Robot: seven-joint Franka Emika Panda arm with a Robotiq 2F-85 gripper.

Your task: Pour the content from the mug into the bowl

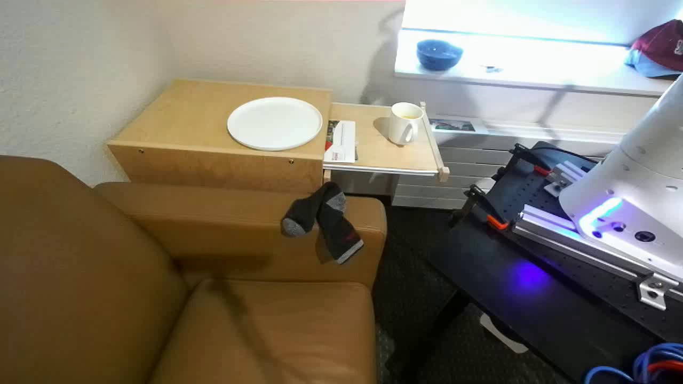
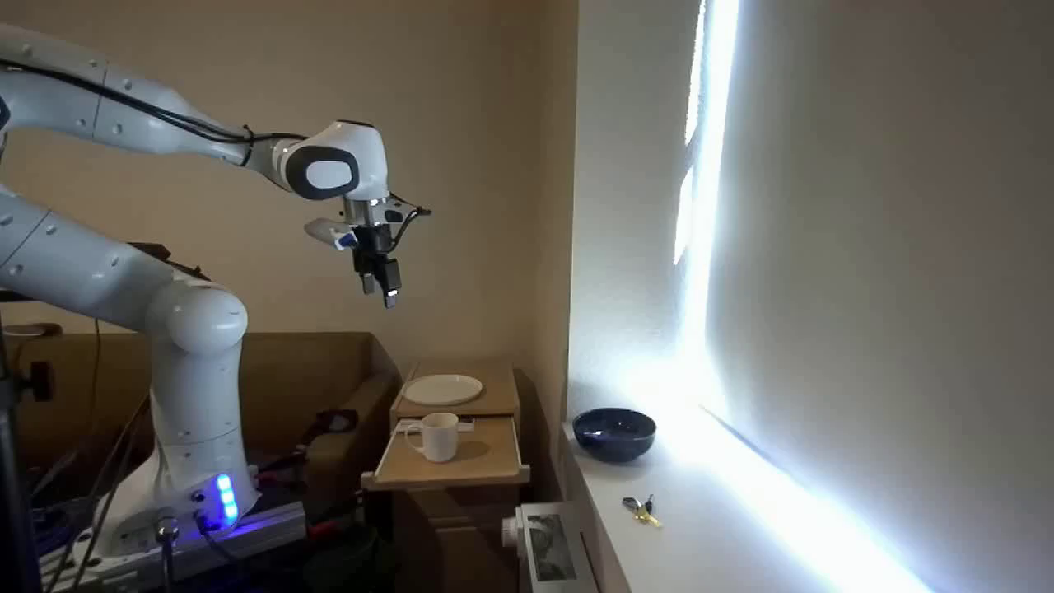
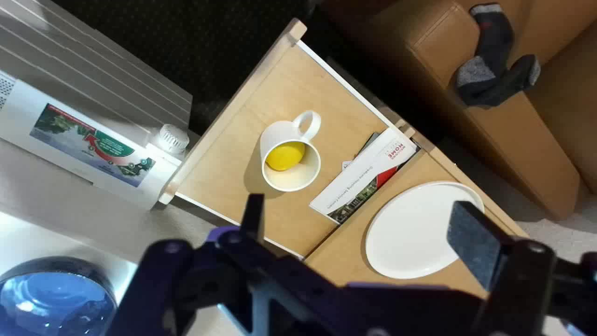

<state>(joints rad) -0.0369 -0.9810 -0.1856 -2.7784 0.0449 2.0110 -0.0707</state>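
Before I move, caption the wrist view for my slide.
Yet to pour: open claw in front, something yellow in the mug, bowl at lower left, plate at right.

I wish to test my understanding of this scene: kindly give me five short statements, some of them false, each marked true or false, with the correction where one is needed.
1. The round, glossy blue bowl stands on the white windowsill. True.
2. A smooth yellow object is inside the white ceramic mug with a side handle. True.
3. The mug also stands on the windowsill. False: it stands upright on the light wooden pull-out shelf.
4. The black two-fingered claw is open. True.
5. The claw touches the bowl. False: the claw and the bowl are apart.
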